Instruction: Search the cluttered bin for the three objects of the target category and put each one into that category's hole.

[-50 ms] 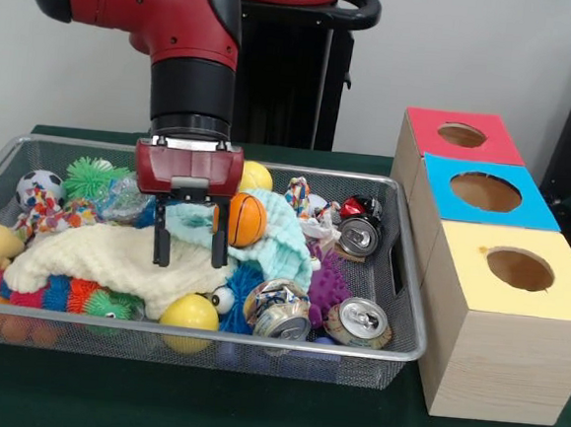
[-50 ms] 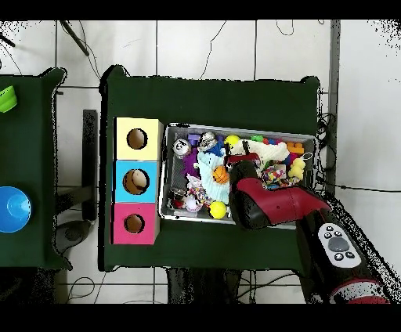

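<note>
Crushed cans [image 1: 356, 321] lie at lower right of the wire bin [image 1: 398, 353]; the gripper [image 1: 190, 260] hangs open and empty over cream cloth [image 1: 114, 256] at centre left

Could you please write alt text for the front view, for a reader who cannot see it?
A red and black robot arm holds its open end effector just above a cream cloth in a wire bin crowded with balls, toys and crushed cans. Right of the bin stand three wooden boxes, each with a round hole, topped red, blue and yellow.
</note>
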### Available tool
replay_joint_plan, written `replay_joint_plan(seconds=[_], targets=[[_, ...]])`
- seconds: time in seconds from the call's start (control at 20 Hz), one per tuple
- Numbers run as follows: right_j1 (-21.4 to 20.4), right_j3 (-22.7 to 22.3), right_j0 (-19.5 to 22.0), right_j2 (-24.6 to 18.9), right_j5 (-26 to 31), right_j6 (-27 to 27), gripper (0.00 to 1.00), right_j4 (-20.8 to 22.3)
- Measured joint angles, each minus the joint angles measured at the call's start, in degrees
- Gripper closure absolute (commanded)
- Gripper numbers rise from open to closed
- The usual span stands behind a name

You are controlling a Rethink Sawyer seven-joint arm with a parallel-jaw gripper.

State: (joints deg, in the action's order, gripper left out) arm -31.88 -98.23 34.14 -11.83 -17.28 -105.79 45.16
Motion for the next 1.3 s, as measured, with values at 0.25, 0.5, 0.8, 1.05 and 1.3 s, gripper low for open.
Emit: replay_joint_plan(seconds=[0.25, 0.5, 0.8, 1.05, 1.3], targets=[[0.01, 0.0, -0.78, 0.53, 0.01, 0.0, 0.0, -1.01], [0.05, 0.01, -0.84, 0.9, -0.01, 0.0, 0.0, -1.87], [1.93, 0.08, -0.02, 1.17, -0.01, 0.0, 0.0, -2.02], [4.53, 0.41, 1.23, 1.57, -0.22, 0.0, 0.0, -2.02], [6.79, 1.05, 1.6, 2.43, -1.19, 0.0, 0.0, -2.03]])
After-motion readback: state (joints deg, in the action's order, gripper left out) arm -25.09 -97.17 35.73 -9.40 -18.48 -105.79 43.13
